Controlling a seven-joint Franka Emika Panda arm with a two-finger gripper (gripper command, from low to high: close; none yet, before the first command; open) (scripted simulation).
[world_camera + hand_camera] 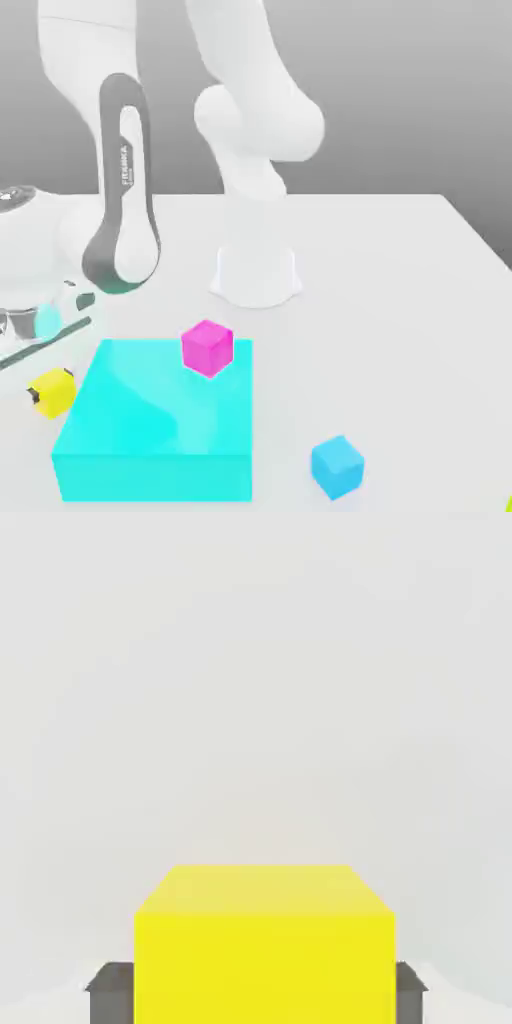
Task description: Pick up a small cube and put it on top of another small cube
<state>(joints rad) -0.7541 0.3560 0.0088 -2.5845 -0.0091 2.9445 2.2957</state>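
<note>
The small yellow cube (52, 391) rests on the white table at the exterior view's left, beside the big cyan block. My gripper (52, 385) is down around it, a dark finger on each side. In the hand view the yellow cube (265, 944) sits between the two dark fingers (110, 994), which press flush against its sides, so my gripper (256, 997) is shut on it. The small magenta cube (207, 347) stands on top of the cyan block, near its far edge.
The big flat cyan block (150, 430) lies just to the exterior view's right of the yellow cube. A small blue cube (337, 466) sits on the table near the front. The arm's white base (256, 272) stands behind the block.
</note>
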